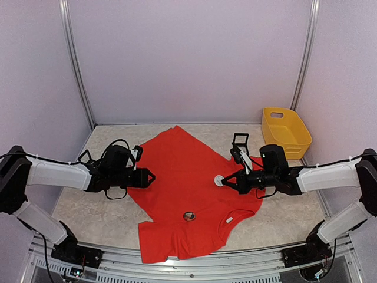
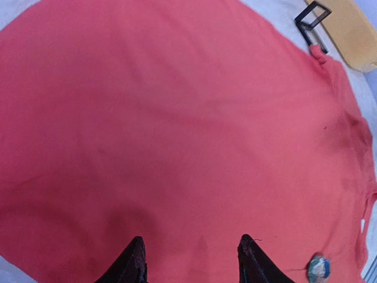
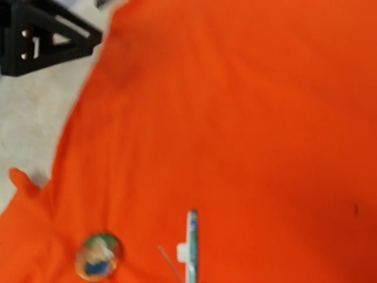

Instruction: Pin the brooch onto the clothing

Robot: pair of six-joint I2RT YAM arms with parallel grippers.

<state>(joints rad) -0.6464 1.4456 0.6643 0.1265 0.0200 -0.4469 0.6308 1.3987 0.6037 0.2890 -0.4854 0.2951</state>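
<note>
The red T-shirt (image 1: 182,177) lies spread on the table, its white label (image 1: 229,220) at the near right. My right gripper (image 1: 227,181) hangs over the shirt's right part, shut on a round white-backed brooch (image 1: 218,181). The right wrist view shows that brooch edge-on (image 3: 191,247) with its pin standing open; the fingers are out of frame. A second round brooch (image 1: 189,216) lies on the shirt near the neckline, and shows in both wrist views (image 3: 98,262) (image 2: 318,267). My left gripper (image 1: 150,177) is open and empty just over the shirt's left edge (image 2: 192,244).
A yellow basket (image 1: 285,131) stands at the back right. A small black frame stand (image 1: 240,140) sits next to the shirt's far right sleeve, also seen in the left wrist view (image 2: 312,20) (image 3: 35,35). The enclosure walls are close on all sides.
</note>
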